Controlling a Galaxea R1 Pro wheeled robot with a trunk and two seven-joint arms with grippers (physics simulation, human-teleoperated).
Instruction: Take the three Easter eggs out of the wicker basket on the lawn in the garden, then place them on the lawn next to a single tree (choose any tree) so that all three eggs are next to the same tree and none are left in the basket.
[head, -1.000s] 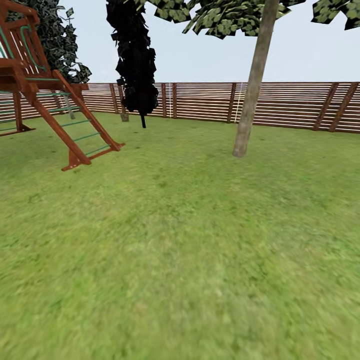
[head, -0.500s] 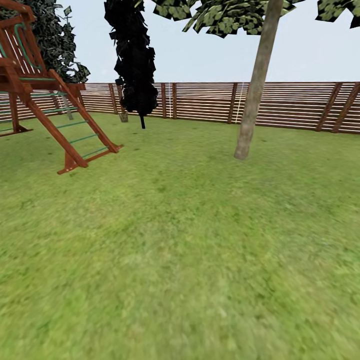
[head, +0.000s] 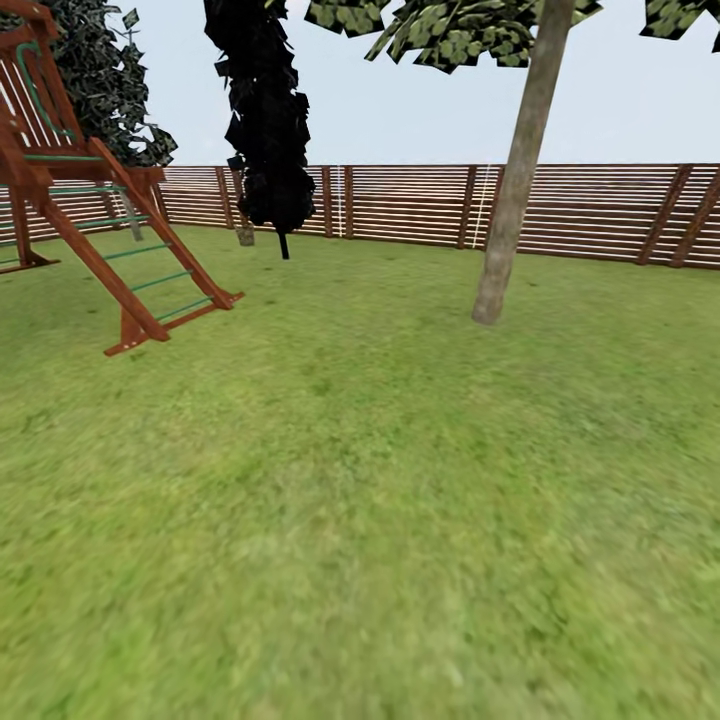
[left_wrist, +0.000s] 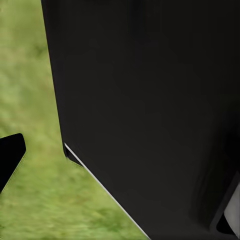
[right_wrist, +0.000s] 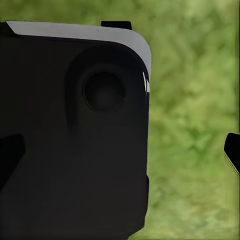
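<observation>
Lawn (head: 360, 520) is seen across most of the head view: mottled green grass running back to a brown horizontal-slat fence (head: 580, 210). Tree (head: 512, 200) with the pale grey trunk is rooted right of centre, well in front of the fence, trunk leaning slightly, angular leaf clusters at the upper edge. A thin-stemmed dark tree (head: 265, 120) is seen left of it, near the fence. A wooden play structure (head: 90, 220) with a green-runged ladder is set on the grass at far left.

Left wrist view: grass beside a large black body panel (left_wrist: 150, 110). Right wrist view: grass behind a dark housing (right_wrist: 75, 135). Open or closed cannot be told for either gripper.
</observation>
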